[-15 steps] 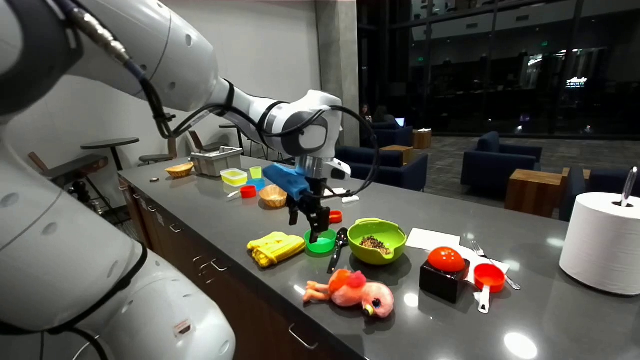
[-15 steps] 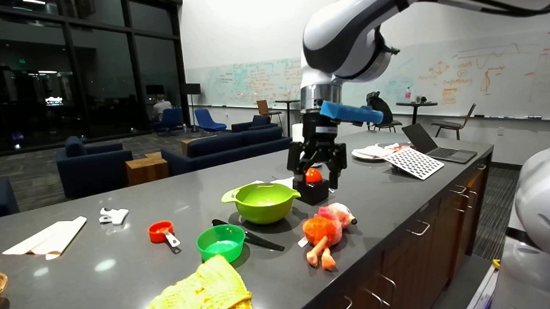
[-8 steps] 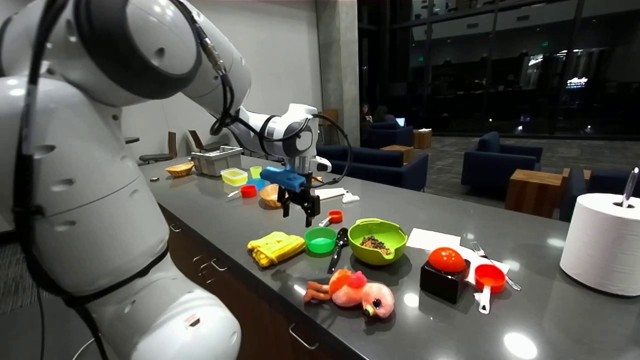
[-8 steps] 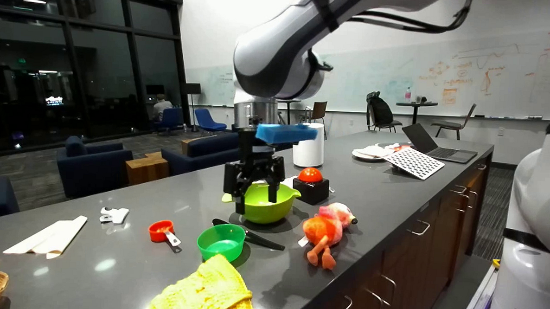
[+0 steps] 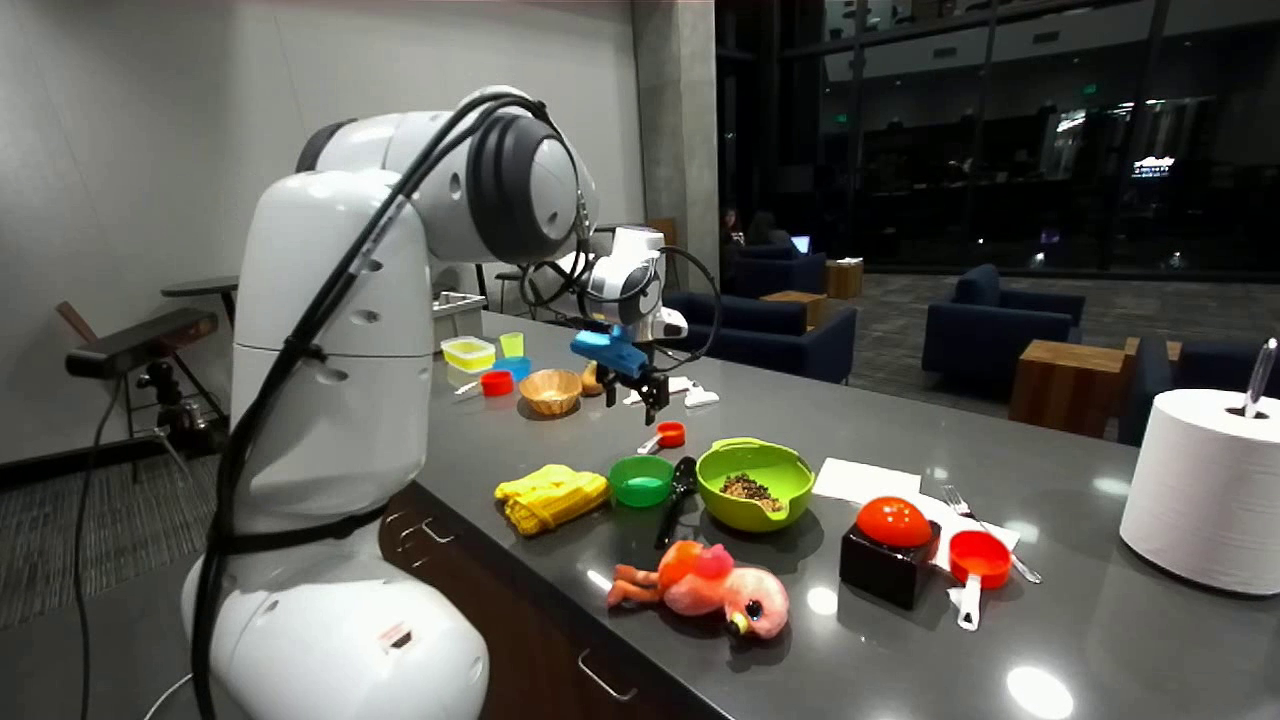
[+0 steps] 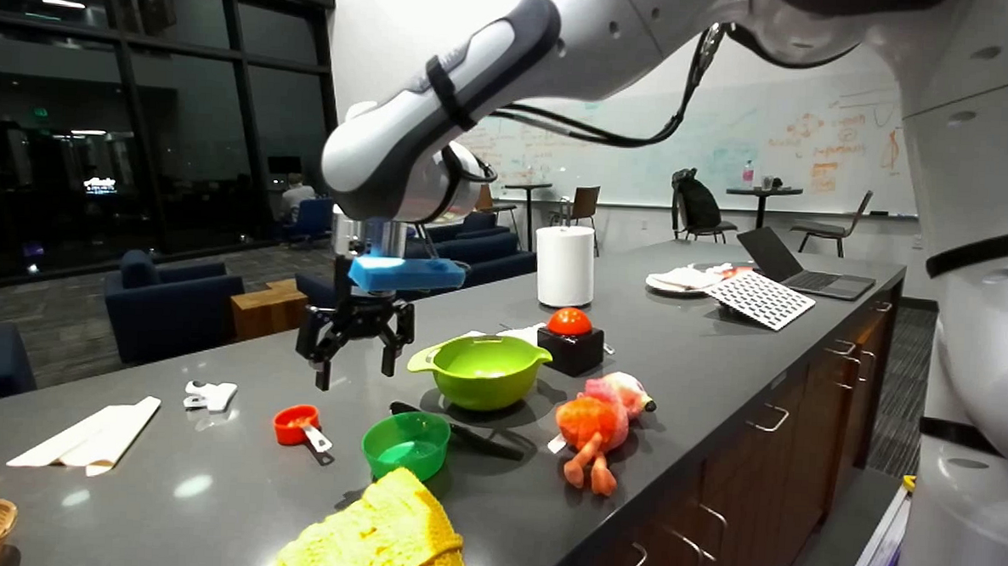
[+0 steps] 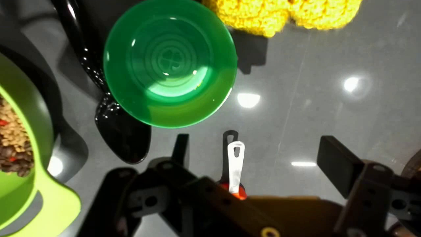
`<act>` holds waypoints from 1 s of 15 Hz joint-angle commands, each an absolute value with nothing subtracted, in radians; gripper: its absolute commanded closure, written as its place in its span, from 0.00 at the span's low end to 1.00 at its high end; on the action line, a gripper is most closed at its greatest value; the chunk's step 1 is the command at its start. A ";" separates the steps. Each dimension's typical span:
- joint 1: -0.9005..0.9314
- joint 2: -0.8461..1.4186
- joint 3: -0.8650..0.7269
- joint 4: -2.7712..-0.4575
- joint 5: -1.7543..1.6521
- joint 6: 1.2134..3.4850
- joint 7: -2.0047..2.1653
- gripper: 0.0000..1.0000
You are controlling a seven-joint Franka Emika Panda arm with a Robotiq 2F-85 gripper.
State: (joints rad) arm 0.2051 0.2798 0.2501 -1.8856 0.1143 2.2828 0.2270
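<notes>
My gripper (image 6: 355,377) stands open above the grey counter, with nothing between its fingers. In the wrist view a small red measuring cup with a pale handle (image 7: 235,168) lies below the jaws, its red bowl mostly hidden by the gripper. That red cup (image 6: 294,426) shows whole in both exterior views, with the gripper (image 5: 631,411) above and apart from it. A round green cup (image 7: 171,108) sits near it, with a black spoon (image 7: 123,138) alongside. A lime-green bowl (image 6: 482,386) holds brown and tan bits, seen at the left of the wrist view.
A folded yellow cloth (image 5: 553,497) lies beside the green cup. Nearer the counter's front edge is a pink flamingo toy (image 5: 710,588). A red button on a black box (image 6: 569,345), a paper roll (image 6: 565,266), a wicker basket (image 5: 550,391) and a white clip (image 6: 210,395) also stand around.
In an exterior view the gripper has swept left, from in front of the red button, past the lime bowl, to near the red measuring cup. It stays open; the counter objects have not moved.
</notes>
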 commanded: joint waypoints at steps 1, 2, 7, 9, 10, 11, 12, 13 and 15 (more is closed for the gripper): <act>0.226 0.302 0.229 -1.862 0.122 2.280 0.223 0.00; 0.228 0.315 0.229 -1.850 0.122 2.280 0.223 0.00; 0.229 0.317 0.229 -1.840 0.122 2.278 0.223 0.00; 0.229 0.317 0.229 -1.840 0.122 2.278 0.223 0.00; 0.229 0.322 0.228 -1.837 0.119 2.266 0.220 0.00; 0.231 0.330 0.227 -1.832 0.117 2.257 0.216 0.00; 0.231 0.338 0.230 -1.827 0.122 2.254 0.202 0.00; 0.231 0.344 0.236 -1.823 0.130 2.266 0.182 0.00; 0.238 0.369 0.245 -1.801 0.132 2.275 0.146 0.00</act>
State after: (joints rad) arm 0.2192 0.3380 0.2439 -1.8406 0.1173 2.2760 0.1966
